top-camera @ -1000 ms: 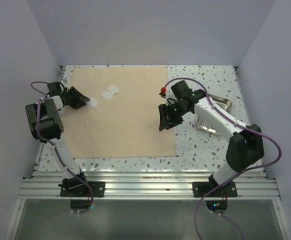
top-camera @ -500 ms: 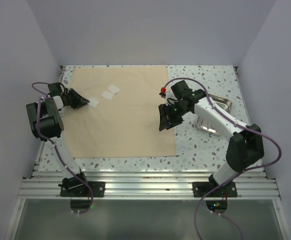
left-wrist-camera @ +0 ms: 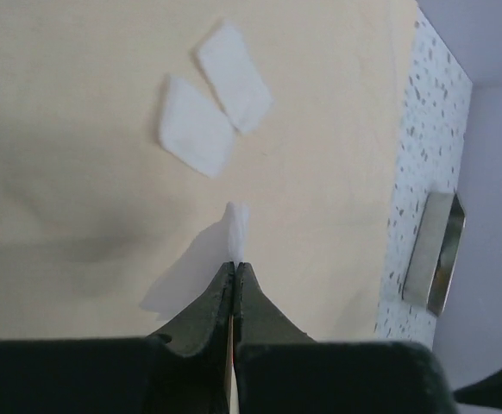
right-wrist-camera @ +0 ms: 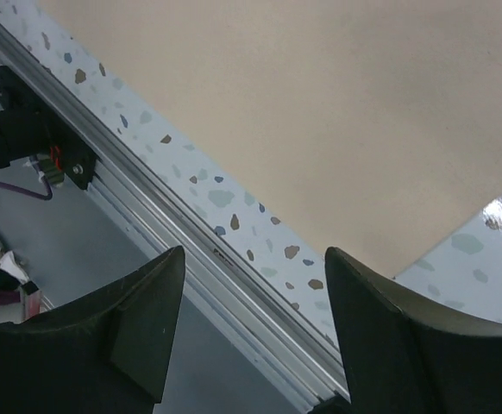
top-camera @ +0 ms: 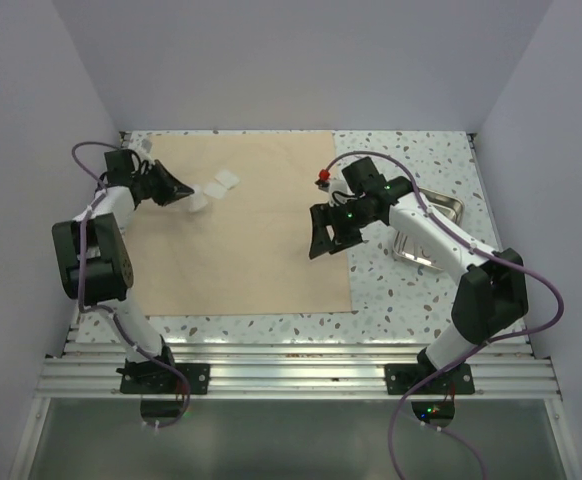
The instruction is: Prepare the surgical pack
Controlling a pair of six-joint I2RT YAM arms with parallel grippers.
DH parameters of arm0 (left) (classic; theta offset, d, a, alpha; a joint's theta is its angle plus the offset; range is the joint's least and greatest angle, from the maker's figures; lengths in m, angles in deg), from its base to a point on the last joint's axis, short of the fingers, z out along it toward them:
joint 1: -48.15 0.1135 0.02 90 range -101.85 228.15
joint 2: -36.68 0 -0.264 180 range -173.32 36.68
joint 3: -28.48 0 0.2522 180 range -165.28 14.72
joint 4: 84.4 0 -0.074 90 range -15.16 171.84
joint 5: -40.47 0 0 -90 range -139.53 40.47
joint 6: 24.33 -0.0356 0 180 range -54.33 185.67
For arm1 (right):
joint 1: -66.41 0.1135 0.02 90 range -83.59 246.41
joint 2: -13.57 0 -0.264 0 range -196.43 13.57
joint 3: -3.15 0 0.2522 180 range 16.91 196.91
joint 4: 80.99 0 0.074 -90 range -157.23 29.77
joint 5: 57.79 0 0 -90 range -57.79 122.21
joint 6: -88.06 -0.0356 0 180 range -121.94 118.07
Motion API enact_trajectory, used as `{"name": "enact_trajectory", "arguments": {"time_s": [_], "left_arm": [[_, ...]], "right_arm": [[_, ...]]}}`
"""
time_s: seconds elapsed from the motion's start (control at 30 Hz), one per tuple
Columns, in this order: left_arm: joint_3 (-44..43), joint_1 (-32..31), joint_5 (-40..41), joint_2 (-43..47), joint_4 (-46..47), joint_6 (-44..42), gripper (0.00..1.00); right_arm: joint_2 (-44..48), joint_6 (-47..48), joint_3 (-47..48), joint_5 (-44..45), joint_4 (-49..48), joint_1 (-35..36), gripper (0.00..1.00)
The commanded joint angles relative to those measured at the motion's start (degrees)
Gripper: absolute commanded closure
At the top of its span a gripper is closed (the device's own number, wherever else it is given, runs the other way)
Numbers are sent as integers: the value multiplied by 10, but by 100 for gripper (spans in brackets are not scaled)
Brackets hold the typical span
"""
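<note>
Surgical pack (top-camera: 271, 200) parts lie spread over the desk (top-camera: 401, 290): the tan sheet (top-camera: 251, 250) lies flat across the left and middle, two gauze squares (left-wrist-camera: 197, 127) rest side by side on its far part, and the steel tray (top-camera: 441, 200) sits well apart on the bare speckled surface to the right

A third gauze piece (left-wrist-camera: 237, 228) is the one in hand. It looks very light, soft and limp, so it will likely fold or flutter and can slip from a shallow grip. An edge or corner is the sensible place to take it, pinching only the gauze and not the sheet beneath, since the paper-like sheet would probably lift or crease with it. The tray, by contrast, looks rigid and smooth and so probably slippery; its rim seems the best hold

The left pincer (left-wrist-camera: 235, 269) is clenched tight, tips together, grasping the gauze piece by one end. The piece stands out beyond the tips, just short of the two resting squares, and the shadow on the sheet suggests it is lifted clear

The right pincer (right-wrist-camera: 251, 285) is spread wide and grasps nothing. In the right wrist view only the sheet's near edge and the desk's metal rail (right-wrist-camera: 234, 285) show between its fingers (right-wrist-camera: 139, 328), and it appears to touch neither
</note>
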Motion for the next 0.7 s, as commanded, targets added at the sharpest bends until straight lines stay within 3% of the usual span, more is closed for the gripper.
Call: {"name": "enact_trajectory", "arguments": {"time_s": [0.0, 0.23, 0.37, 0.67], "left_arm": [[35, -46, -40, 140, -20, -30, 100], [183, -102, -80, 359, -39, -2, 100], [221, -134, -114, 438, -65, 4, 100], [294, -183, -213, 565, -34, 67, 100]], "right_arm": [[2, -10, 21, -72, -51, 1, 29], [3, -59, 19, -224, -193, 2, 1], [-2, -55, 38, -256, -210, 3, 1], [-10, -116, 17, -347, -360, 35, 4]]}}
